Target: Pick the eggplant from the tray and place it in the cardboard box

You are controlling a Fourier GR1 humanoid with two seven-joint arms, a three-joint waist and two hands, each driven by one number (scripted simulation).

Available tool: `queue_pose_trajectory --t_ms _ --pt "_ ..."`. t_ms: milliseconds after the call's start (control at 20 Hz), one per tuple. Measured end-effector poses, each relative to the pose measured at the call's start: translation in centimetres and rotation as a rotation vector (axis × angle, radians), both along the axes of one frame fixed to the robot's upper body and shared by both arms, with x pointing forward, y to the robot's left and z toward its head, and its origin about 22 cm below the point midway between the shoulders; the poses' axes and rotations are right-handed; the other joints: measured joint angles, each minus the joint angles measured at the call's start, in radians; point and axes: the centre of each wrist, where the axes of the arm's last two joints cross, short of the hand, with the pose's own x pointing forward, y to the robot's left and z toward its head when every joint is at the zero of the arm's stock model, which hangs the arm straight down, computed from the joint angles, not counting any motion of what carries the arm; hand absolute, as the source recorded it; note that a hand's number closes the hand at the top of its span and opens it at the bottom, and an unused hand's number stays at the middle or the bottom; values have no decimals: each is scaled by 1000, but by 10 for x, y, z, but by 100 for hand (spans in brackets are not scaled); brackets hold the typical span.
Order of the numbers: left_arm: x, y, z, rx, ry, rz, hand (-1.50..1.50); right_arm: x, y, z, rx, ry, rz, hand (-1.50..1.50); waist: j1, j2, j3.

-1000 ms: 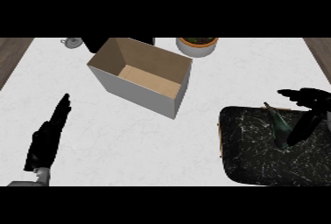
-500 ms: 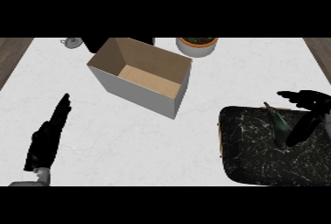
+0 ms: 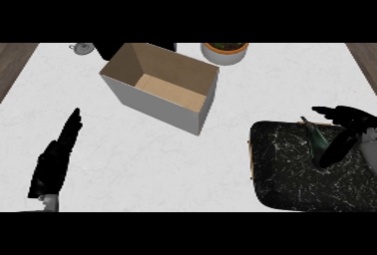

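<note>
At the right edge of the frame, the right hand (image 3: 344, 130) has barely shifted in the last second, hovering over the eggplant (image 3: 318, 138) on the dark tray (image 3: 294, 184); fingers spread apart, not yet closed on it, so the pick is pending. The left hand (image 3: 56, 159) rests lower left, fingers straight. The cardboard box (image 3: 163, 87) waits open, upper centre. The eggplant's near end is hidden under the hand

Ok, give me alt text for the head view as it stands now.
The right hand hangs over the eggplant on the dark tray at the right. The open cardboard box stands at upper centre, and the left hand rests open at lower left.
</note>
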Motion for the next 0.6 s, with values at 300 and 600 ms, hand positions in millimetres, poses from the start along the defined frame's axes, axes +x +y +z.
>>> queue_pose_trajectory --t_ms 300,600 --pt "7 7 -2 3 0 5 0 -4 3 -9 0 10 2 -150 -2 0 0" --pt "7 5 -3 1 4 5 0 -5 5 -17 -17 34 33 -150 -1 -4 -6"
